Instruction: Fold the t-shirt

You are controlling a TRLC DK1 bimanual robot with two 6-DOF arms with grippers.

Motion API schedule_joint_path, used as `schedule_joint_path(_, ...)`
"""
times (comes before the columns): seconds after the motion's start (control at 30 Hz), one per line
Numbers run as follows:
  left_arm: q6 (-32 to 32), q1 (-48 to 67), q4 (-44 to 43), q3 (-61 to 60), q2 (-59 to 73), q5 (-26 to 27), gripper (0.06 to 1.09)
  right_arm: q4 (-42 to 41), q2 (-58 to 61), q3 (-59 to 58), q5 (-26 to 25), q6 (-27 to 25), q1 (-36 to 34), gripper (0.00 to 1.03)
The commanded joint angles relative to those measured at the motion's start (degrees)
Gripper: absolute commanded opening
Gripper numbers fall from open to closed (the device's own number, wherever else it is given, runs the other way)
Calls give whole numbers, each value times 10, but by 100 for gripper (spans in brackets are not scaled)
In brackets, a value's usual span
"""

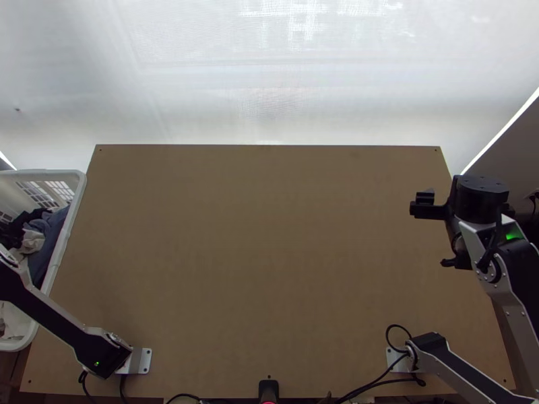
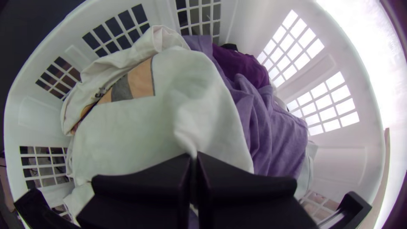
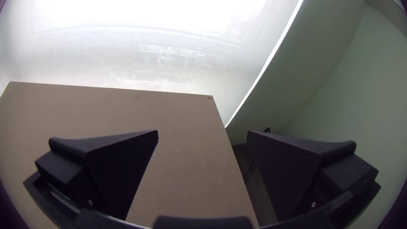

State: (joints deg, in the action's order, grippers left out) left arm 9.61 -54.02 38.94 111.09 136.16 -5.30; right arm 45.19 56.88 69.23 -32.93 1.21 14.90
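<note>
The white t-shirt [image 2: 127,131], with an orange and grey print, lies bunched on top of the clothes in the laundry basket; in the top view, pale cloth [image 1: 30,241] shows there. My left gripper [image 2: 193,159] is shut on a raised ridge of the white t-shirt; which part of the shirt that is, I cannot tell. The left arm leans over the basket in the top view. Over the table's right side is my right gripper [image 1: 453,229], well apart from the clothes. In its wrist view the right gripper [image 3: 202,135] stands open with nothing between its fingers.
The white basket [image 1: 75,202] stands against the table's left edge. Purple cloth [image 2: 271,123] lies beside the white shirt. The brown tabletop [image 1: 263,236] is bare between the arms. Cables [image 1: 377,377] lie along the near edge.
</note>
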Motion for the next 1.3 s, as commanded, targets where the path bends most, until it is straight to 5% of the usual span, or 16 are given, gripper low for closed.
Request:
schedule_joint_path(0.0,32,-5,25,4,-79,40,10,3,-3,2,1,0,-2,98)
schedule_joint_path(0.27,36,-2,55,36,-252,131,10,3,-12,2,8,-6,-1,98)
schedule_joint_path(0.73,35,109,72,188,-447,197,10,-9,-58,6,30,-43,4,98)
schedule_joint_path(1.07,-26,415,70,165,-537,208,10,-9,-89,4,30,-60,7,98)
schedule_joint_path(1.27,-25,699,90,133,-526,102,10,-8,-92,3,30,-65,4,98)
